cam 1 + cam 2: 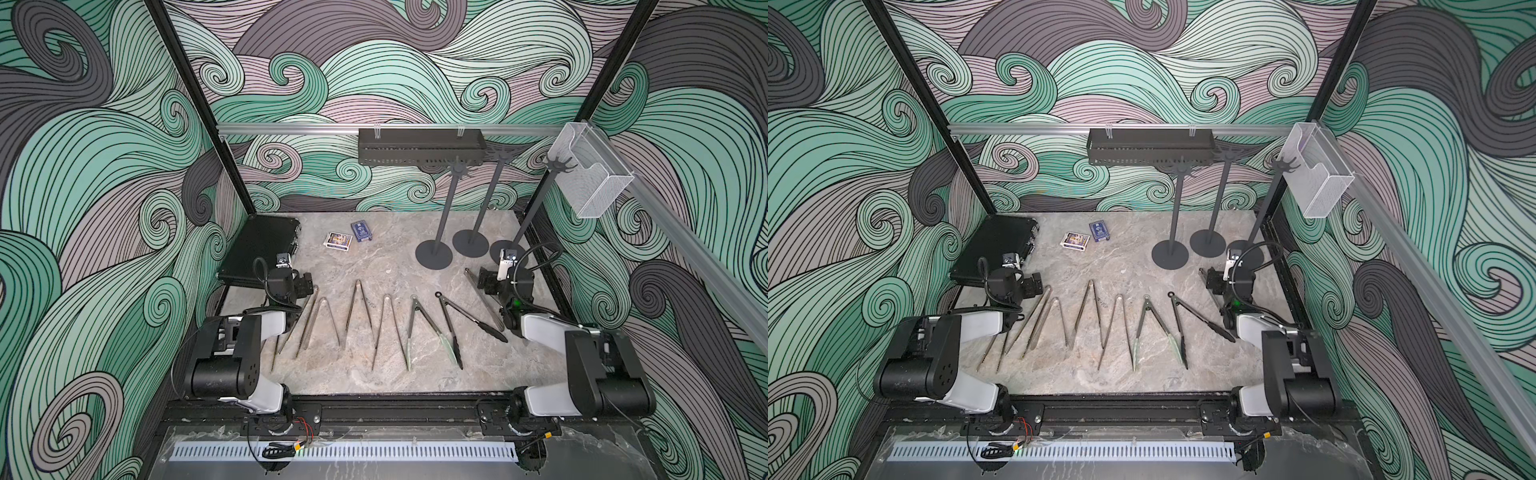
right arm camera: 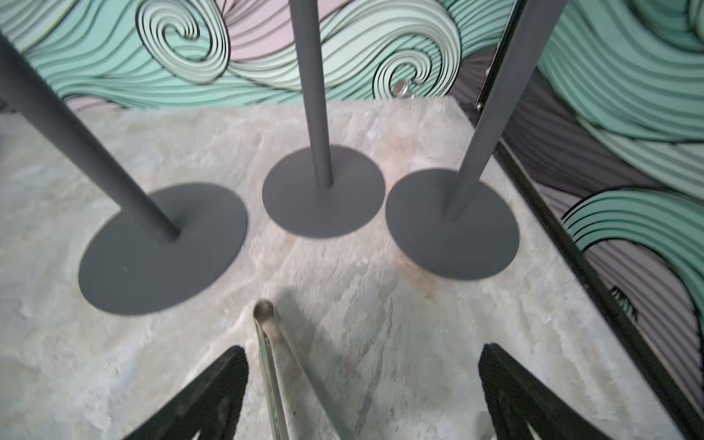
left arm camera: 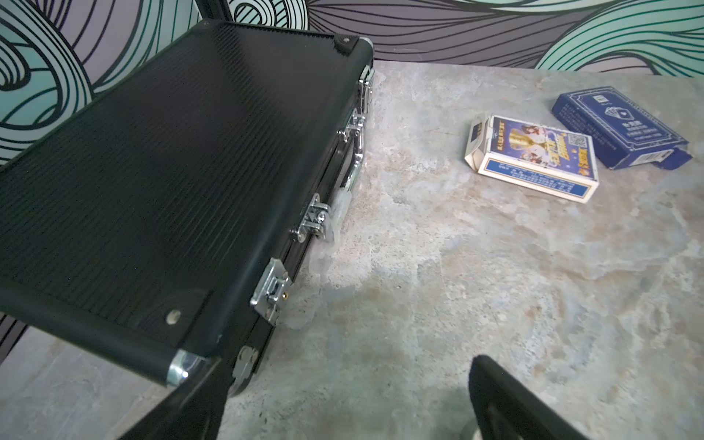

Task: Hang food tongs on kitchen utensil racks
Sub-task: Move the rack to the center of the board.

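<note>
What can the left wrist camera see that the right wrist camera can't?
Only the left wrist view: a black ribbed case with chrome latches and two card boxes, one white-and-blue, one dark blue. Only the right wrist view: three tall dark grey pole racks on round disc bases, and plain steel tongs lying between open jaws. Both: the grey marbled tabletop, the swirly green wall, and black open jaws.

The premises were a robot test cell of the laboratory sort, not a working kitchen. Wave-printed wall panels enclosed a stone-patterned tabletop framed by black posts and an aluminium rail. The left arm and right arm were bolted to a front mounting beam, with a slotted cable duct below it. Food tongs lay in a neat row. Utensil racks stood ready for the tongs; a black case and card boxes stood as unrelated props.
</note>
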Action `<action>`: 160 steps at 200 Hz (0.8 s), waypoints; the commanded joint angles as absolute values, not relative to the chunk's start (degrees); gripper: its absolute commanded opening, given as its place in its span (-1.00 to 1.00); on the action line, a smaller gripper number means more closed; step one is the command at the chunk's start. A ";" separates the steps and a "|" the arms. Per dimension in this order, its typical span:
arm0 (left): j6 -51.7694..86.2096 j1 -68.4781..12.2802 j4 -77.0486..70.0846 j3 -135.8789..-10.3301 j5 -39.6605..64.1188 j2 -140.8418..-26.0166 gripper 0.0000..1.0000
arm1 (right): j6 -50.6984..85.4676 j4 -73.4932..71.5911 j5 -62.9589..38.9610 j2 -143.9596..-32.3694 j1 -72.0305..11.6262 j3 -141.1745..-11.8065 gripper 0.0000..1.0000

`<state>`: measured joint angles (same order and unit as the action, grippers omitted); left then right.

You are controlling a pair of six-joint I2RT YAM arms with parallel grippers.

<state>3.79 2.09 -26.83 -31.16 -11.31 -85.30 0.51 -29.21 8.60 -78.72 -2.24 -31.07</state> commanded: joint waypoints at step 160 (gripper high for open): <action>20.25 -6.99 -0.03 -48.25 9.20 -60.82 0.97 | 6.84 -20.32 -4.66 -81.18 -15.55 -57.92 0.92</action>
